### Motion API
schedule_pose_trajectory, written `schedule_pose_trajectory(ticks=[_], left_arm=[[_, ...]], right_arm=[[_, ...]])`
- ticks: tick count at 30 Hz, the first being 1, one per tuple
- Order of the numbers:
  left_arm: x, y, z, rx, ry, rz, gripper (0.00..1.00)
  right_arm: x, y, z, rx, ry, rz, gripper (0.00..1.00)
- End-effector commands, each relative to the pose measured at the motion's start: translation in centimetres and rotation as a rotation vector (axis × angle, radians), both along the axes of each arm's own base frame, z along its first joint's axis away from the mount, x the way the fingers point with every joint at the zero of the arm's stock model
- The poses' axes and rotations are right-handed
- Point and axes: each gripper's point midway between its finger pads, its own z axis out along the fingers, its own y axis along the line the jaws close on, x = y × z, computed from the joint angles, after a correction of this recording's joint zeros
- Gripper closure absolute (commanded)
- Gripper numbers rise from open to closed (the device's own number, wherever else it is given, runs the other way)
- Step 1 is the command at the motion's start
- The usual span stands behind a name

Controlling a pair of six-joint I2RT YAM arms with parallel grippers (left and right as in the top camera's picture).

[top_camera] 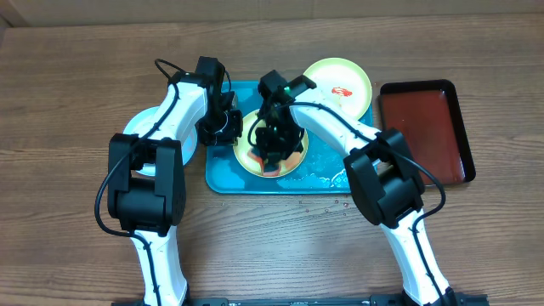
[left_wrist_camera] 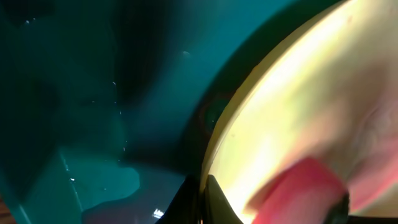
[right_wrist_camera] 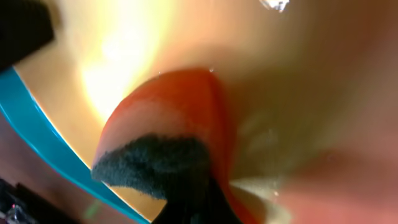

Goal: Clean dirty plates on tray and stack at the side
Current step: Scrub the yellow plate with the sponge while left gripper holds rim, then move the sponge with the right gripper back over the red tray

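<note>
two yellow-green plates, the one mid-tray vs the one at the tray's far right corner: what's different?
1. The centre plate lies inside the tray; the far plate overlaps its corner rim.
2. The left gripper holds the centre plate at its rim and the right gripper presses a sponge on it; the far plate is untouched.
3. The far plate shows a red smear openly; the centre plate is mostly hidden by the arms.
Shared: round, shallow, pale yellow-green.

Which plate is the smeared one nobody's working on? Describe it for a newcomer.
Find the large teal-blue rectangular plastic tray on the wooden table. At its far right corner, beside the dark-red black-rimmed tray, lies a round pale yellow-green plastic plate. Unlike its yellow-green twin under the right gripper, it is uncovered and has a red smear at its centre.
</note>
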Motion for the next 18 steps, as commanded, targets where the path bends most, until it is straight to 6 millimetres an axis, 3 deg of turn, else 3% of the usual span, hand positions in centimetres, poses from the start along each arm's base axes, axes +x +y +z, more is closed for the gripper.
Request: schedule_pose_trajectory(ticks=[1, 3, 6, 9, 14, 18], left_arm=[[0.6, -0.3, 1.3, -0.009, -0.044, -0.006, 0.96], [0.6, -0.3, 1.3, -0.008, -0.044, -0.006, 0.96], [0.6, -0.3, 1.3, -0.008, -0.043, -0.006, 0.96], [0.6, -0.3, 1.3, -0.009, -0.043, -0.006, 0.96], [0.6, -0.3, 1.3, -0.008, -0.044, -0.006, 0.96], [0.6, -0.3, 1.3, -0.008, -0.046, -0.009, 0.96]], right_arm=[[-0.8, -2.2, -1.8, -0.112, 0.006, 0.046, 0.96], [0.1, -4.0, -2.0, -0.227, -0.045, 0.017, 0.96], [2.8, -9.3, -1.0, -0.544, -0.212, -0.078, 0.96], [4.8, -11.9, 0.5, -0.703, -0.337, -0.137, 0.96], [7.4, -13.3, 2.6, -0.798, -0.480, -0.192, 0.96], [8.8, -12.2, 4.2, -0.753, -0.525, -0.224, 0.96]])
